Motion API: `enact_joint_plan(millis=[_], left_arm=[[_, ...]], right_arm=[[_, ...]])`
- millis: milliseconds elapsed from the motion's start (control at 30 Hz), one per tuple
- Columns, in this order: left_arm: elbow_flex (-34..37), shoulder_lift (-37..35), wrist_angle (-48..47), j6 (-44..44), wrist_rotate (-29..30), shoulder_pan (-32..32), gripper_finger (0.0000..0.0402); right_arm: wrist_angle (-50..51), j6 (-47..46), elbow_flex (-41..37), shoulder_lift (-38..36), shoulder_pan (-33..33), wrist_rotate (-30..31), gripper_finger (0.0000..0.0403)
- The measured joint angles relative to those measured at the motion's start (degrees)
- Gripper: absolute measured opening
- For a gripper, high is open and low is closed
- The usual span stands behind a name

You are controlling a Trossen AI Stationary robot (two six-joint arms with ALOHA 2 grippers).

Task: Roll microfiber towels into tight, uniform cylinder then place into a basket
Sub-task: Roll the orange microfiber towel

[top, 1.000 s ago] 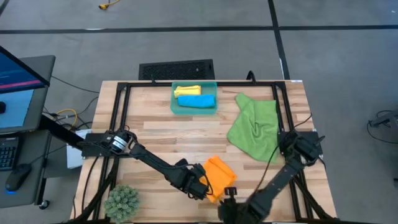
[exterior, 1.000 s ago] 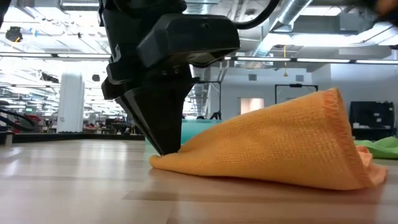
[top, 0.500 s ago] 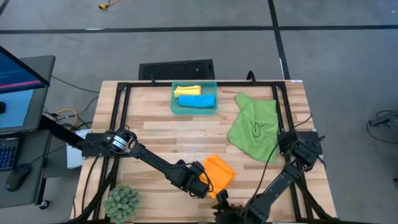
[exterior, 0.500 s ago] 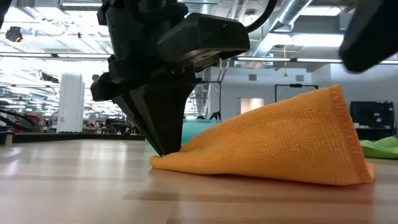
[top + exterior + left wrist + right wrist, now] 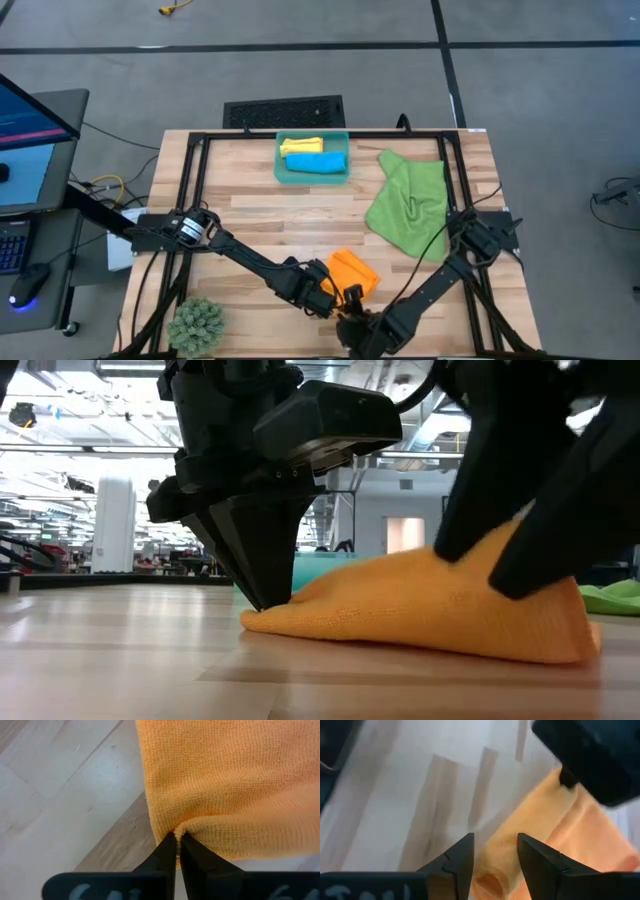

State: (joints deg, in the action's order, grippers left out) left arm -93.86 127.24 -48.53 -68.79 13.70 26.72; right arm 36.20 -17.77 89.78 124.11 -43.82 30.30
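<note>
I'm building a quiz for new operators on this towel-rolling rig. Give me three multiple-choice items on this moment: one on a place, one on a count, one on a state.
1. Where does the green towel lie?
A. in the basket
B. spread on the table near the right arm
C. beside the plant

2. How many rolled towels are in the basket?
A. none
B. two
C. four

3. What is the left claw doing?
A. hanging open above the basket
B. holding the green towel
C. pinching the orange towel's edge

Answers:
1 B: the green towel lies open on the table.
2 B: a yellow roll and a blue roll fill the basket.
3 C: the left claw is closed on a fold of the orange towel, while the right claw stands open at it.
</note>
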Motion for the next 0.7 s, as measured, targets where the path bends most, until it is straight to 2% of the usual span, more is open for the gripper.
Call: enact_joint_plan(millis=[167,367,700], left_arm=[[0.0,0.0,0.0,0.09,-0.01,0.02,0.0006],[0.0,0.0,0.0,0.87,-0.03,0.02,0.0006],[0.0,0.0,0.02,2.16,0.07,0.07,0.0006]], right_arm=[[5.66,-7.33,-0.02,0.0,1.57,-0.66,0.0169],[5.38,-7.82,0.1,1.63,2.4,-6.61,0.0171],[8.13,-11.18,0.37,3.8,3.68,-9.16,0.0177]])
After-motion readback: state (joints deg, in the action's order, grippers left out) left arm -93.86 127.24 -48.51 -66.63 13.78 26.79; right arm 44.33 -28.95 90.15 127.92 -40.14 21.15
